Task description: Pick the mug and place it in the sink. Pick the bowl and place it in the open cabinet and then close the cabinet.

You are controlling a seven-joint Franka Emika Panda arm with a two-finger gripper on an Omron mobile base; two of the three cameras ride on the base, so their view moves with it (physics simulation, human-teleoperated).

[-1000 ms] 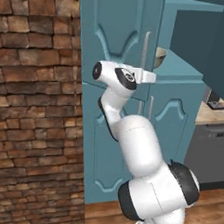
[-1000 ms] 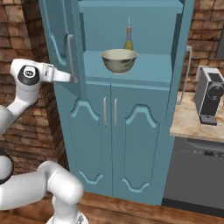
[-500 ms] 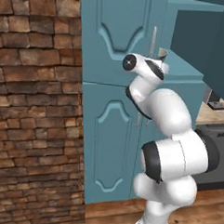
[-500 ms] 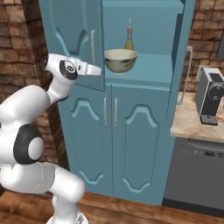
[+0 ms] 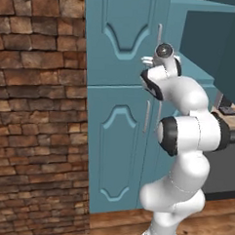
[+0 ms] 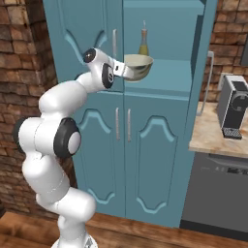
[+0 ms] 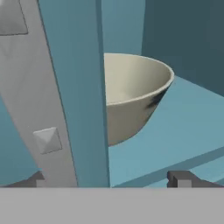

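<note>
Since a second ago the arm has swung right, bringing the gripper (image 6: 127, 70) to the left upper door (image 6: 85, 43), now nearly shut; its jaws stand apart, straddling the door's edge. One bowl (image 6: 137, 66) sits on the cabinet (image 6: 160, 160) shelf beside one slim bottle (image 6: 144, 42). Brick wall (image 5: 36, 115) at left; counter (image 6: 213, 138) with one coffee machine (image 6: 234, 107) at right.
</note>
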